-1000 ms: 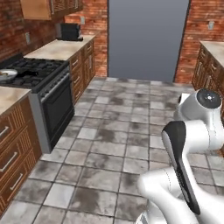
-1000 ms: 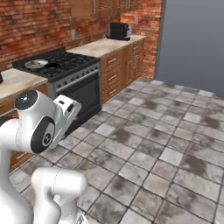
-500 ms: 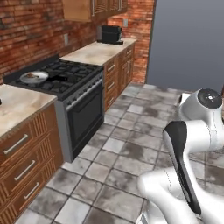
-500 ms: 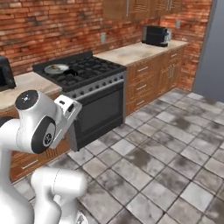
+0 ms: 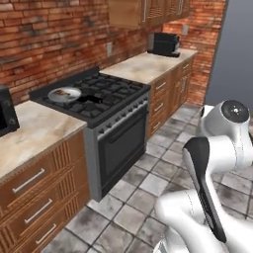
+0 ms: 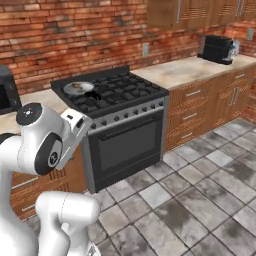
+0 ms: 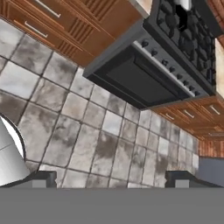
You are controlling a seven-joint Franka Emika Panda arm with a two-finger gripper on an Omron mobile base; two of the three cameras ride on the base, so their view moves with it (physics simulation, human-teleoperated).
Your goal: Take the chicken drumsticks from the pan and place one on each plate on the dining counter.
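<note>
Risk: approach to the pan [image 5: 64, 94] on the stove [image 5: 94, 99].
Jaws stand fully open and empty; arm folded low may strike the oven door [image 6: 127, 145] during reach.

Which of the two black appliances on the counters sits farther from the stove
The black appliance on the far counter under the wall cabinets, beyond a stretch of bare top. The other dark appliance stands on the near counter, closer to the stove and its pan.

Grey pan [image 5: 64, 94] on stove [image 5: 94, 96]
</note>
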